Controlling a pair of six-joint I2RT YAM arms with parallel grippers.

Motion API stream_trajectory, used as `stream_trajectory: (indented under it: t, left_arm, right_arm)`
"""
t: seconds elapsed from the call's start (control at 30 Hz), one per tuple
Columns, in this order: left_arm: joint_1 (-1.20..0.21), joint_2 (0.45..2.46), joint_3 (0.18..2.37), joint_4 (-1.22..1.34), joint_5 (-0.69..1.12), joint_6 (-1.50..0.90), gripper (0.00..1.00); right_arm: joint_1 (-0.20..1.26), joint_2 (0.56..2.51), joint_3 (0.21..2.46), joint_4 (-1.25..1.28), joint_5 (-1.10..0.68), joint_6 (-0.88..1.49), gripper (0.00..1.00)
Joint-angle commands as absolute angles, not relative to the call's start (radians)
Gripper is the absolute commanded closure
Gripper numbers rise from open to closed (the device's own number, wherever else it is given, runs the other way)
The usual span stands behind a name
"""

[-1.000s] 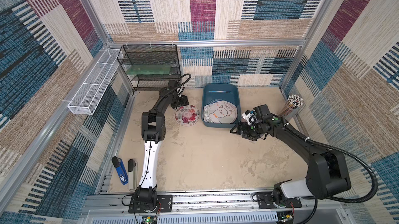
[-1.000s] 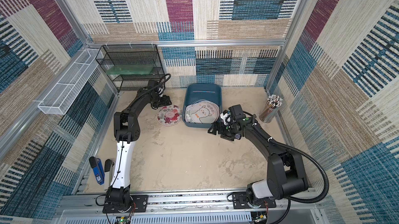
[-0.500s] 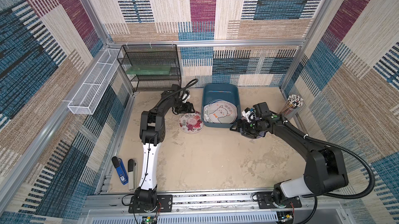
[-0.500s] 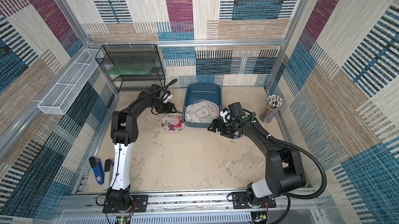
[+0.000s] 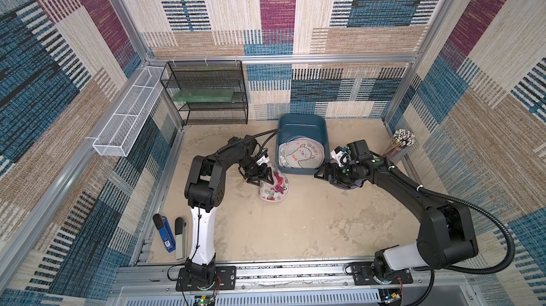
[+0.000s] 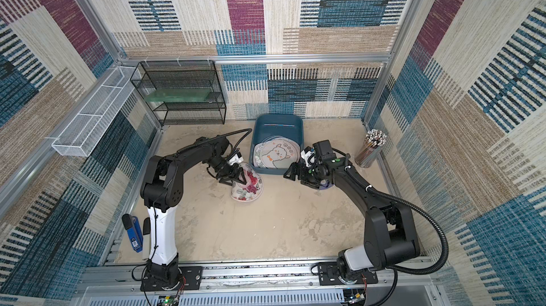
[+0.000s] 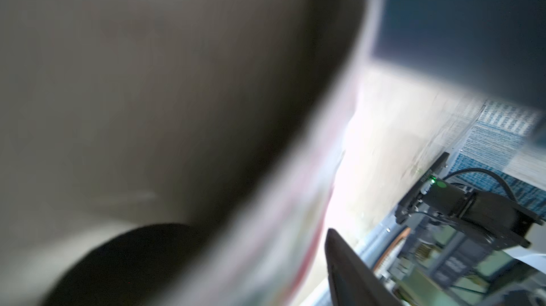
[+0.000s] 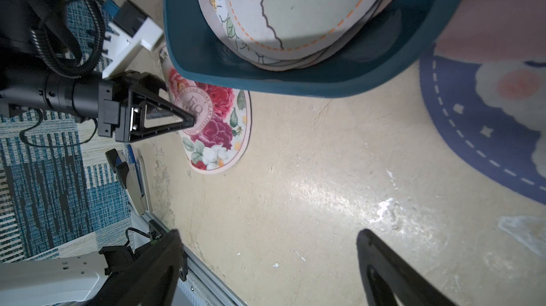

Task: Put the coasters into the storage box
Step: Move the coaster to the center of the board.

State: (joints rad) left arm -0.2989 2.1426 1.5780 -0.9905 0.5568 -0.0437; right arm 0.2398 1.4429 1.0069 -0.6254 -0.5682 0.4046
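Our left gripper (image 5: 264, 182) sits just left of the storage box's (image 5: 302, 129) front left corner. One finger lies on the printed face of the floral coaster (image 5: 276, 191). In the left wrist view the coaster's rim runs between the two fingers, but that view is too blurred for us to tell whether they pinch it. The coaster is outside the box and tilted, with the edge at the gripper raised and the opposite edge low by the tabletop (image 5: 295, 224).

Inside the box we see a stack of coasters leaning toward its front wall, with the lamb coaster (image 5: 302, 155) on top.

Right of the box's front right corner, our right gripper (image 8: 269, 232) hangs above bare tabletop with its fingers spread wide and nothing between them. The navy coaster (image 8: 472, 130) lies flat on the tabletop just right of that corner, under the right arm.
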Motion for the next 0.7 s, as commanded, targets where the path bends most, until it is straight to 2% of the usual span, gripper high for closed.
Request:
stream_trajectory:
  t: [0.0, 0.27, 0.5, 0.67]
  left_arm:
    - [-0.300, 2.092, 1.492, -0.955, 0.427, -0.150, 0.32]
    - [-0.406, 1.953, 1.314, -0.882, 0.416, -0.283, 0.32]
    - [-0.373, 1.830, 1.266, -0.763, 0.241, -0.378, 0.29]
    - [-0.352, 1.864, 1.282, -0.652, 0.218, -0.379, 0.28]
  right_arm:
    - [0.240, 1.433, 0.998, -0.603, -0.590, 0.386, 0.05]
    - [0.236, 1.436, 0.984, -0.600, -0.610, 0.362, 0.05]
    - [0.234, 1.444, 0.993, -0.611, -0.618, 0.337, 0.05]
    - [0.245, 1.444, 0.977, -0.606, -0.634, 0.328, 0.05]
